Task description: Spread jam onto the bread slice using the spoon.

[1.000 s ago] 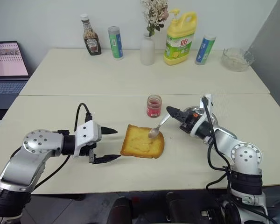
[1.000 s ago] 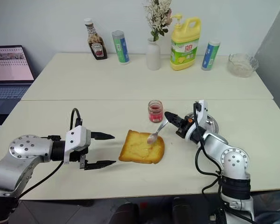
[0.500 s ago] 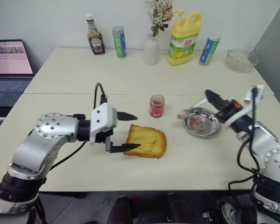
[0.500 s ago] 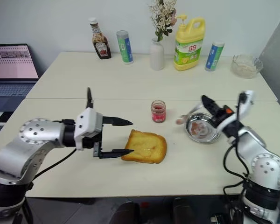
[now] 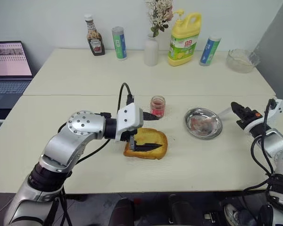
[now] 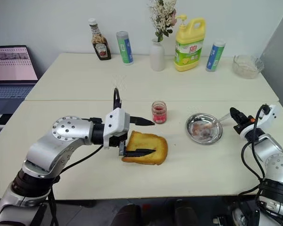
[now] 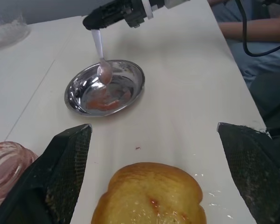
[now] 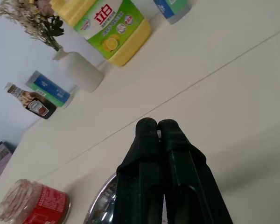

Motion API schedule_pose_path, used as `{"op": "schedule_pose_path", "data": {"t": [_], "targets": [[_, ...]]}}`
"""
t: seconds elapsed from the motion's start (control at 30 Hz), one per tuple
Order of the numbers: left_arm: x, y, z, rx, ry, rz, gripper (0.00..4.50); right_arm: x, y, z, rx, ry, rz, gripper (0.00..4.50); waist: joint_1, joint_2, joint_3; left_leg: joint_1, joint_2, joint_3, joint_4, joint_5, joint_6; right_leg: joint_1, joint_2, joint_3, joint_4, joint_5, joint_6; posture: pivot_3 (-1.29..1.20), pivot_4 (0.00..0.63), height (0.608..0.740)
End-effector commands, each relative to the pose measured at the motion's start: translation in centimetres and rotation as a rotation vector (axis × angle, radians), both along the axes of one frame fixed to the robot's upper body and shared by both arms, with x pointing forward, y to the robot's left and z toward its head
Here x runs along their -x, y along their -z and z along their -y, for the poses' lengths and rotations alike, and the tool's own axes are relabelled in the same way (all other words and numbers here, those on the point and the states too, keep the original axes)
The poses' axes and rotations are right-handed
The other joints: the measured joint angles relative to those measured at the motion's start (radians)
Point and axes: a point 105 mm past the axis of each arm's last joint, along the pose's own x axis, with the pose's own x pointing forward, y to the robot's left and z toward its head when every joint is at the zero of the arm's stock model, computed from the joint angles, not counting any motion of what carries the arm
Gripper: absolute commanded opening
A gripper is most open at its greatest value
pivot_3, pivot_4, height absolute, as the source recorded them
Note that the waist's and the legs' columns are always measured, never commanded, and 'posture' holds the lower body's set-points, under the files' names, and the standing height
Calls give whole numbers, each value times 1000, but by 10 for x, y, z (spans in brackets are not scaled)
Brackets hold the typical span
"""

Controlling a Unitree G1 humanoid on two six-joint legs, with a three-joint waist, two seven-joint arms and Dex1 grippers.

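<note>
The left fingers (image 6: 140,137) stand spread wide, one black tip above the bread slice (image 6: 151,149) near the jam (image 6: 158,112), the other lying over the slice's near edge; in the left wrist view the golden slice sits between the two open fingers, a smear of red on its top. The right fingers (image 5: 239,111) are clenched on the spoon (image 7: 101,56), whose bowl hangs over the round steel dish (image 5: 203,123), well to the right of the bread. The dish holds pinkish-red smears. The jam is a small clear jar of red preserve just behind the bread, apart from it. All of this rests on a pale cream tabletop (image 5: 132,75) made of two boards with a seam across. Along the far edge by the white wall stand a ketchup bottle (image 5: 93,35), two tubes (image 5: 118,43), a white vase of dried flowers (image 5: 152,47), a yellow detergent jug (image 5: 183,38) and a glass bowl (image 5: 241,60). A laptop (image 5: 8,61) sits off to the left
</note>
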Motion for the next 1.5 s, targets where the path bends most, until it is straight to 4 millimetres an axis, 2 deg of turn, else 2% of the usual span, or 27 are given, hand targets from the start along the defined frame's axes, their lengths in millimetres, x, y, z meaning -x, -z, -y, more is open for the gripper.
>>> {"op": "schedule_pose_path", "data": {"t": [0.03, 0.2, 0.23, 0.33, 0.63, 0.9, 1.0, 1.2, 1.33, 1.5], "targets": [[-1, -7, 4, 9, -6, 38, 4500, -2, -12, 12, 26, 20, 57, 21, 1, 0, 0, 0, 0, 0, 0, 0, 0, 0, 0, 0, 0, 0, 0, 0, 150, 740], [-1, -7, 10, 18, 4, 46, 4500, -3, 2, 20, 54, 39, 12, 21, 3, 0, 0, 0, 0, 0, 0, 0, 0, 0, 0, 0, 0, 0, 0, 0, 150, 740], [-1, -7, 11, 17, 6, 48, 4500, -3, 4, 22, 65, 46, 3, 473, 4, 0, 0, 0, 0, 0, 0, 0, 0, 1, 0, 0, 0, 0, 0, 0, 150, 740], [-2, -7, 11, 18, 6, 50, 4500, -1, 5, 20, 154, 30, 3, 1304, 5, 0, 0, 1, 0, 0, 0, 0, 0, 1, 0, 0, 0, 0, 0, 0, 150, 740], [-4, -4, 11, 9, 9, 62, 4500, 7, 10, 11, 569, -12, 41, 4466, 5, 1, 0, 1, 0, 0, 0, 0, 0, 1, 0, 0, 0, 0, 0, 0, 150, 740], [-5, -2, 11, 11, 7, 67, 4500, 14, 0, 9, 763, 3, 138, 4488, 5, 1, 0, 1, 0, 0, 1, 0, 0, 1, 0, 0, 0, 0, 0, 0, 150, 740], [-6, -2, 12, 13, 6, 68, 4500, 13, -13, 12, 717, 55, 205, 4488, 5, 1, 0, 1, 0, 0, 1, 0, 0, 2, 0, 0, 0, 0, 0, 0, 150, 740], [-8, -2, 6, 10, -15, 70, 4500, 14, -30, 5, 620, 31, 272, 4488, 5, 1, 0, 1, 0, -1, 1, 0, 0, 2, 0, 0, 0, 0, 0, 0, 150, 740], [-16, -7, -15, 7, -89, 80, 4500, 25, -44, -22, 577, -118, 329, 4488, 4, 1, 0, 2, 0, -1, 1, 0, 0, 2, 0, 0, 0, 0, 0, 0, 150, 740], [-20, -5, -61, -69, -211, 98, 4500, 53, -53, -61, 653, -376, 354, 4488, 4, 1, 0, 2, 0, -2, 0, 0, 0, 2, 0, -1, 0, 0, 0, 0, 150, 740]]}}
